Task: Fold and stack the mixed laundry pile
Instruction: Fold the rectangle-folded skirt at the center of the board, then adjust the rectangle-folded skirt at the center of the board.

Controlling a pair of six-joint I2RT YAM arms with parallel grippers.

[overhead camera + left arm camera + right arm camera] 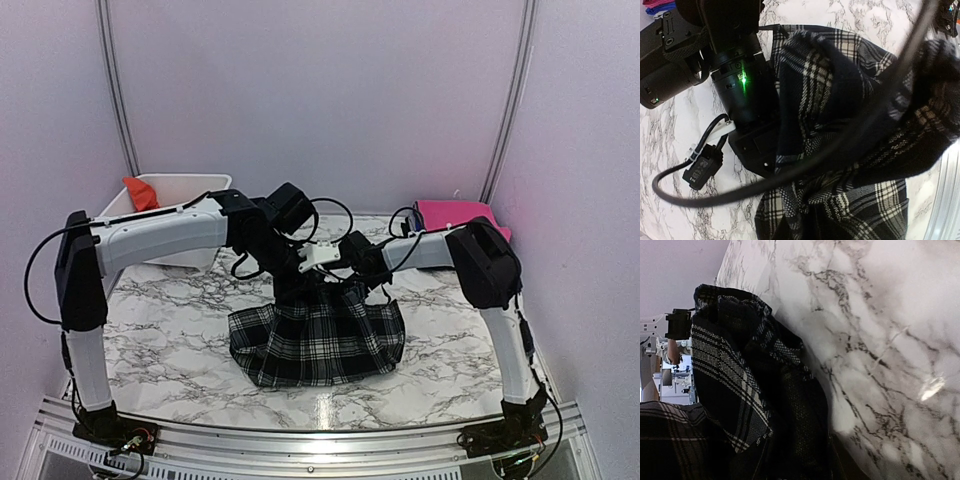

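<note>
The black-and-white plaid shirt (pixel 318 345) hangs bunched from my left gripper at mid table, its lower part resting on the marble. My left gripper (pixel 292 274) holds its upper left edge and my right gripper (pixel 358 278) is part open in the cloth, close by. In the left wrist view the plaid cloth (pixel 850 150) fills much of the frame and hides my fingers. In the right wrist view the cloth (pixel 730 375) also covers the fingers. The orange t-shirt (pixel 140 192) lies over the rim of the bin at the back left.
A white plastic bin (pixel 190 186) stands at the back left. A folded pink garment (pixel 455 213) lies at the back right. The marble table (pixel 160 345) shows around the shirt. The right arm's wrist (pixel 735 85) and a black cable (pixel 700 197) sit close to the left camera.
</note>
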